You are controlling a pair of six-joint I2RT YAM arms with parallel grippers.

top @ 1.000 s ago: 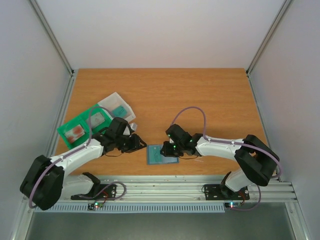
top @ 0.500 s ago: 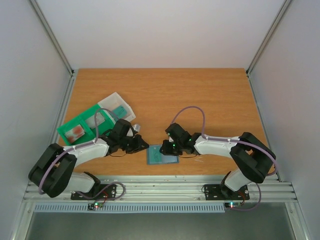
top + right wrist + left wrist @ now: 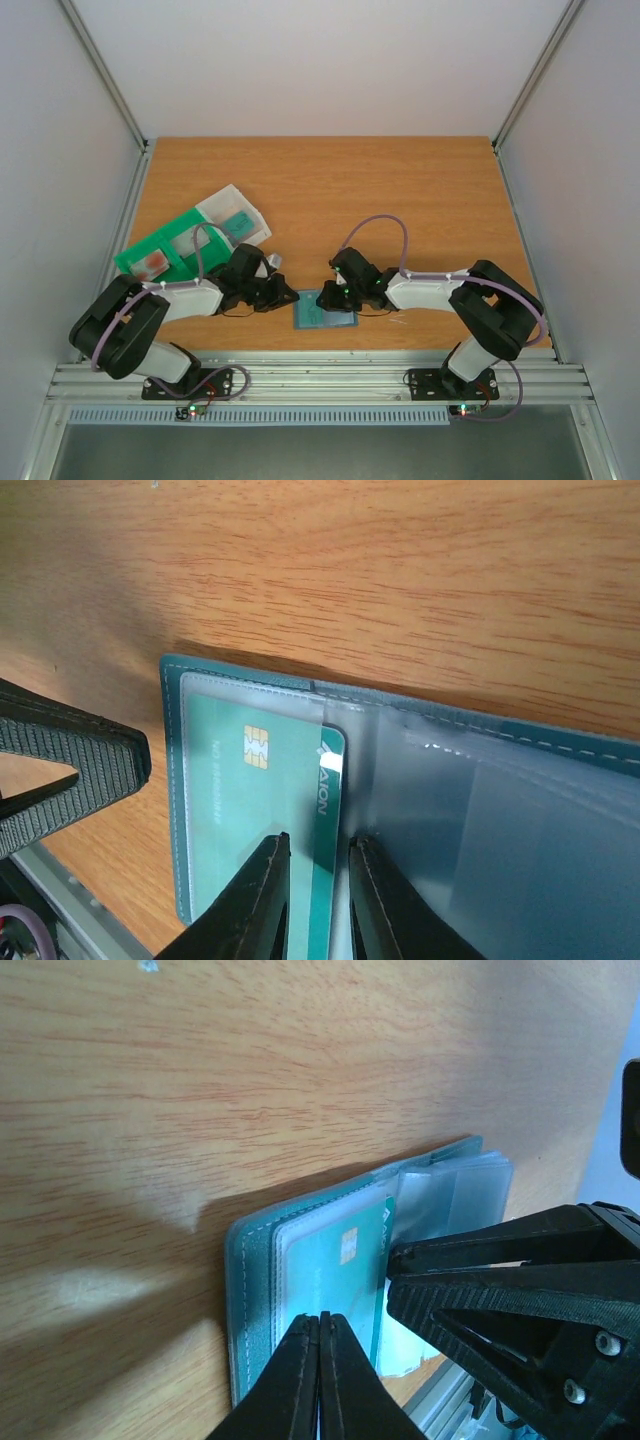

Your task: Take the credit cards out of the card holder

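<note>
The slate-blue card holder (image 3: 322,312) lies open and flat near the table's front edge. A green credit card (image 3: 260,790) with a gold chip sits in the clear sleeve of one leaf (image 3: 335,1270), its striped end sticking out towards the fold. My left gripper (image 3: 320,1318) is shut, fingertips pressed together and resting on that sleeve. My right gripper (image 3: 318,842) stands a narrow gap apart, its tips down on the holder astride the card's striped end. The holder's (image 3: 560,750) other leaf holds cloudy sleeves. From above, the two grippers (image 3: 290,297) (image 3: 331,298) meet at the holder from either side.
A green tray (image 3: 160,258) with a clear box (image 3: 235,218) stands at the left behind my left arm. The table's front edge and the metal rail (image 3: 320,375) lie just beyond the holder. The wood (image 3: 330,190) behind stretches to the back wall.
My left gripper has slid right onto the holder's left leaf and its fingers have come together. My right gripper has barely moved, narrowing slightly.
</note>
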